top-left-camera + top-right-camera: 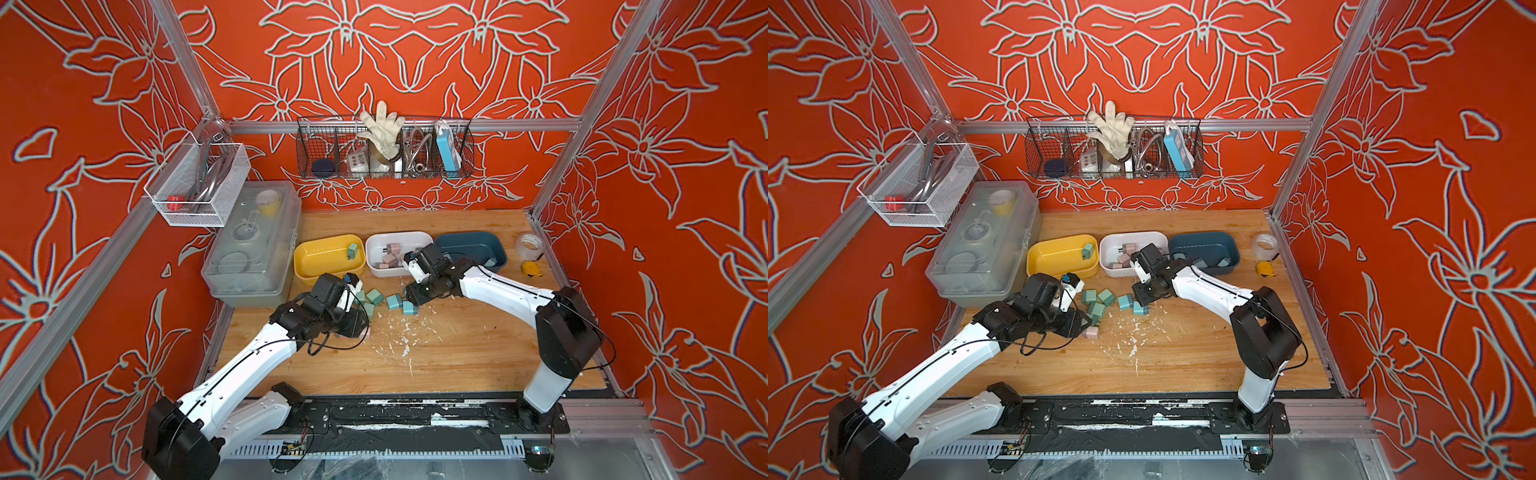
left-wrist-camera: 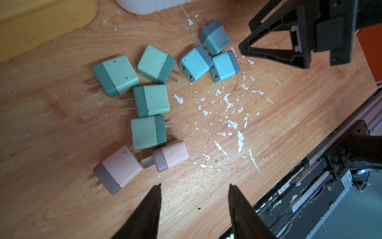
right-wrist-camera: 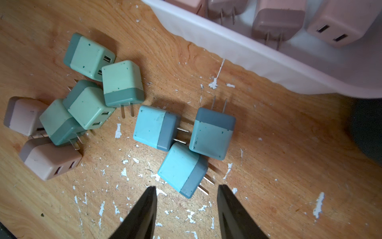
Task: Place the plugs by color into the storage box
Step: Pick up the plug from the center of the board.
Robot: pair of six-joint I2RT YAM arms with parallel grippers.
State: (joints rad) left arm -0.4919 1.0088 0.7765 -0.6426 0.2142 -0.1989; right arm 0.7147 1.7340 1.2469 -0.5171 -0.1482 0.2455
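Nine loose plugs lay in the middle of the worktop, just near of the three tubs. Four mint green plugs clustered on the left, touching or overlapping. Three light blue plugs huddled to their right, close against each other. Two pink plugs lay nearest, against the green cluster.

The left pincer hovered over the pink pair with its jaws parted and nothing between them. The right pincer hung over the blue group, jaws likewise apart and empty. The nearest blue plug sat just ahead of its tips, prongs angled toward one jaw.

White flecks littered the wood around the plugs. In both top views the left arm hid most of the pink pair, and the right arm crossed the near corner of the white tub and part of the dark blue one.

Across the far side, the yellow tub held one green plug. The white tub held several pink plugs. In the dark blue tub we made out at least one plug, its colour unclear.

A clear lidded box stood left of the tubs. A tape roll and a yellow tape measure lay to the right.
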